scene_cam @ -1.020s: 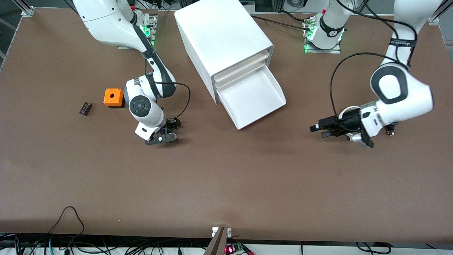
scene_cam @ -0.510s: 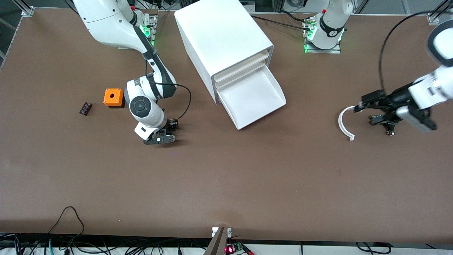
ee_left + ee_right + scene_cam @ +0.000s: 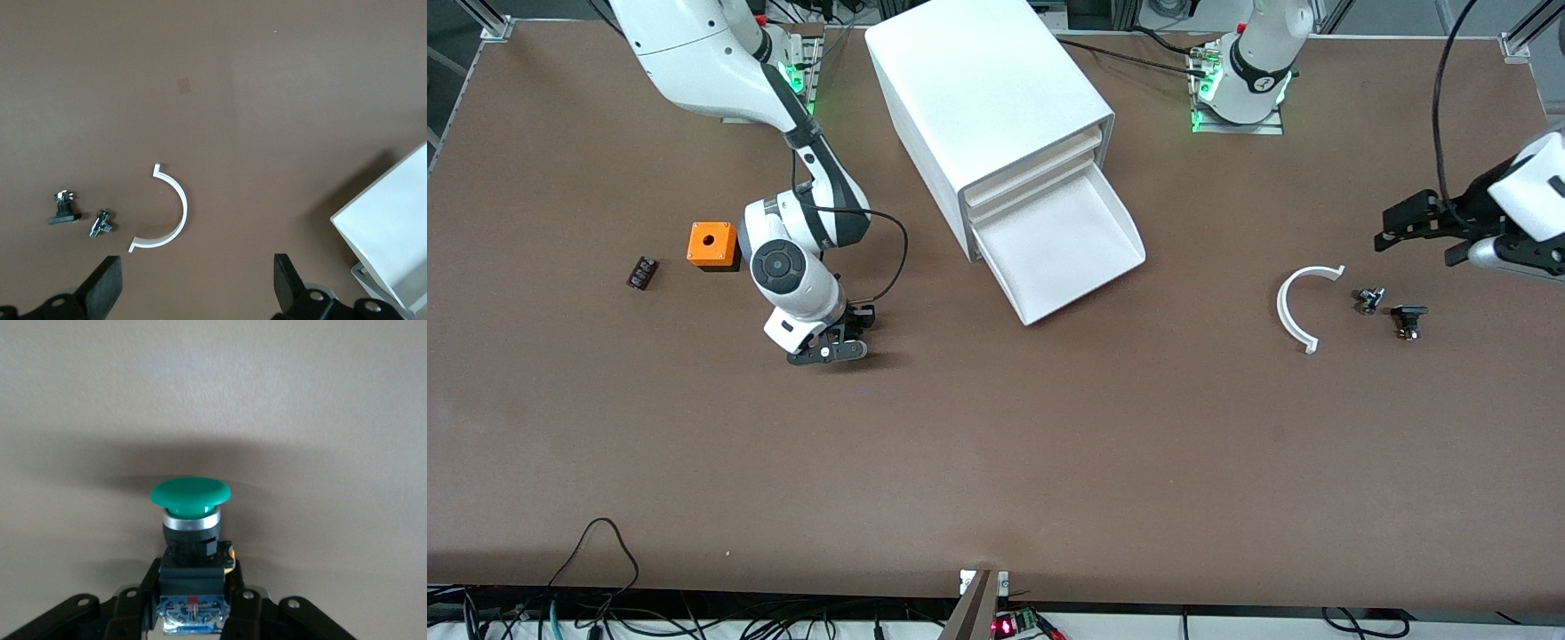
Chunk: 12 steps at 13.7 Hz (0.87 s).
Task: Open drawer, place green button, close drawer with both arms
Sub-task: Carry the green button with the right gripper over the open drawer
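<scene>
The lowest drawer (image 3: 1076, 253) of the white cabinet (image 3: 987, 98) is pulled out and holds nothing. My right gripper (image 3: 831, 342) is low at the table, between the orange cube and the drawer. In the right wrist view my right gripper (image 3: 192, 603) is shut on the black body of the green-capped button (image 3: 191, 495). The button is hidden under the hand in the front view. My left gripper (image 3: 1409, 227) is open and holds nothing, up over the table at the left arm's end. In the left wrist view my left gripper (image 3: 197, 287) has its fingers wide apart.
An orange cube with a hole (image 3: 712, 244) and a small black part (image 3: 641, 272) lie beside the right arm. A white curved strip (image 3: 1303, 302) and two small black parts (image 3: 1369, 300) (image 3: 1408, 318) lie under the left gripper. The strip also shows in the left wrist view (image 3: 175, 213).
My left arm has swung up and toward its own end of the table, uncovering the white curved strip and the two small parts. My right gripper has barely shifted.
</scene>
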{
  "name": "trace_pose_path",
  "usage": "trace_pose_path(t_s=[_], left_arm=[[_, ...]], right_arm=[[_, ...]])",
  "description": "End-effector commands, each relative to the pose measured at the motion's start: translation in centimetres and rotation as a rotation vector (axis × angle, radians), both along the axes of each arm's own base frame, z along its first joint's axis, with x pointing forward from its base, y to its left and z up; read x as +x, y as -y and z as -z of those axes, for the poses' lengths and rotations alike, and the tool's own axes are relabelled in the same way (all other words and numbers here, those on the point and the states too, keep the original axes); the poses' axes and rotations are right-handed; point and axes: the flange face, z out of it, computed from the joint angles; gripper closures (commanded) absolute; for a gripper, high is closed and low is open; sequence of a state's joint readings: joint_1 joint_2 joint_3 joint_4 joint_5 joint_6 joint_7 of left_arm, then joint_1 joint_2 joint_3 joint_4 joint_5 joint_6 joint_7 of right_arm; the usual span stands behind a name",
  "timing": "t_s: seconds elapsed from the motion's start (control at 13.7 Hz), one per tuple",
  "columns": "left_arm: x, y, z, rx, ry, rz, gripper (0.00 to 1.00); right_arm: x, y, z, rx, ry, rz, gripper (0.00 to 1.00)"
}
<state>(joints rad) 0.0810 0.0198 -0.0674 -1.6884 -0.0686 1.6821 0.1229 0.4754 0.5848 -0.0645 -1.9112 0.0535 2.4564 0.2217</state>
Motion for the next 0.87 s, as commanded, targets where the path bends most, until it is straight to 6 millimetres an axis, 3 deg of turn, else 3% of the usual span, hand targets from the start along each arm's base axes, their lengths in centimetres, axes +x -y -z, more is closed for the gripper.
trace_pose_path(t_s=[0.0,0.22,0.44,0.58,0.8], left_arm=[[0.0,2.3,-1.5,0.089,-0.007,-0.081,0.00],[0.0,3.1,-1.6,0.089,-0.003,-0.104,0.00],[-0.1,3.1,-1.9,0.086,0.003,-0.106,0.00],[0.1,2.8,-2.0,0.085,0.007,-0.111,0.00],[1.0,2.8,-2.9,0.081,0.032,-0.100,0.00]], right_arm=[[1.3,-0.8,-3.7,0.027,0.056,-0.061,0.66],[2.1,-0.9,-7.7,0.049,0.113,-0.157,0.66],[3.8,-1.8,-12.9,0.063,0.187,-0.366,0.66],[5.0,-2.8,-15.9,0.063,0.211,-0.539,0.66],[5.2,-6.2,-20.3,0.079,0.234,-0.788,0.66]])
